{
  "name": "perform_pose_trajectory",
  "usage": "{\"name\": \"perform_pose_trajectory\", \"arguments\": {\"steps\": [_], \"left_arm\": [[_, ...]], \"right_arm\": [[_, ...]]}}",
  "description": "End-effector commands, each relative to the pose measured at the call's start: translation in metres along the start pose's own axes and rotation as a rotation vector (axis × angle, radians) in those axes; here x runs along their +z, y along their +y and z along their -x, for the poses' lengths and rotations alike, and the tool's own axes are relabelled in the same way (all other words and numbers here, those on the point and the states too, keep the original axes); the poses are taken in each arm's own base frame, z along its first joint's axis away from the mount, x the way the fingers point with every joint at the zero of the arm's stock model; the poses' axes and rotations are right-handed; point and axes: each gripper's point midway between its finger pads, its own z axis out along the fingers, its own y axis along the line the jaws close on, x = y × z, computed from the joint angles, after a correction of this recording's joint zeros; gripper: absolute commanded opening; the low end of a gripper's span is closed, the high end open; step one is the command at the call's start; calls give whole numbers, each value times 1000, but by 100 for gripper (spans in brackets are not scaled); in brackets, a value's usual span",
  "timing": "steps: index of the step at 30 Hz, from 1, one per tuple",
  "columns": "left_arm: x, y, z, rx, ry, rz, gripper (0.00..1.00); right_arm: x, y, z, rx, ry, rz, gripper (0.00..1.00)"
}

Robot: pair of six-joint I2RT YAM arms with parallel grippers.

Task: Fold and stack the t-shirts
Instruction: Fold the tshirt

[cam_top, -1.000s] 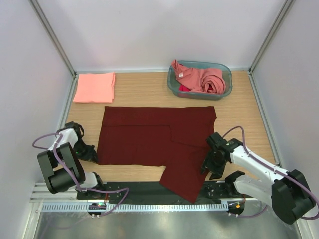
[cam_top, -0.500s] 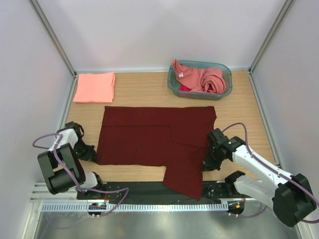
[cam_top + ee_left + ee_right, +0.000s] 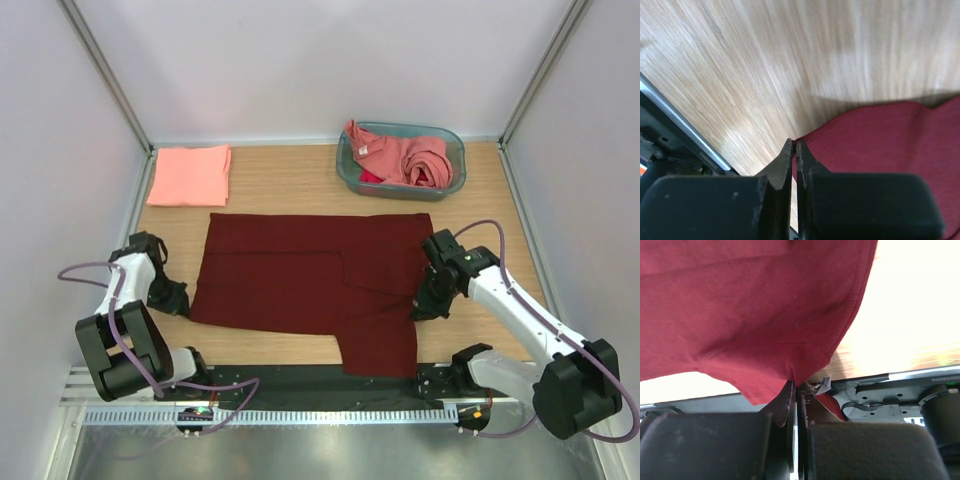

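A dark maroon t-shirt (image 3: pixel 310 280) lies spread across the wooden table, one part hanging over the near edge. My left gripper (image 3: pixel 180 303) is shut on its near left corner (image 3: pixel 850 130). At the shirt's right edge my right gripper (image 3: pixel 422 306) is shut on the cloth (image 3: pixel 765 315), which rises a little off the table there. A folded salmon t-shirt (image 3: pixel 190 174) rests at the far left. Crumpled pink t-shirts (image 3: pixel 402 155) fill the teal basket (image 3: pixel 452 140).
The basket stands at the far right against the back wall. White walls and metal posts (image 3: pixel 108 72) close in the table on three sides. A black rail (image 3: pixel 300 378) runs along the near edge between the arm bases.
The right gripper has shut on the shirt's right edge and moved away from the near edge, pulling the hanging part up. The left gripper has shifted slightly further back with its corner.
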Motion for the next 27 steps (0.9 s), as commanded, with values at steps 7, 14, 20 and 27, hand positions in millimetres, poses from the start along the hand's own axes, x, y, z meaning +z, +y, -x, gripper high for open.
{"name": "perform_pose_trajectory", "arguments": {"steps": [7, 14, 20, 27], "left_arm": [[-34, 1, 9, 4, -57, 9, 0], [-50, -1, 16, -14, -83, -1, 0], [-60, -17, 24, -7, -102, -47, 0], [-45, -24, 22, 7, -85, -50, 0]], "right_arm": [[-28, 1, 36, -33, -62, -13, 1], [-30, 2, 54, -40, -59, -14, 1], [-33, 14, 72, -51, -80, 3, 1], [-34, 31, 91, -58, -99, 30, 1]]}}
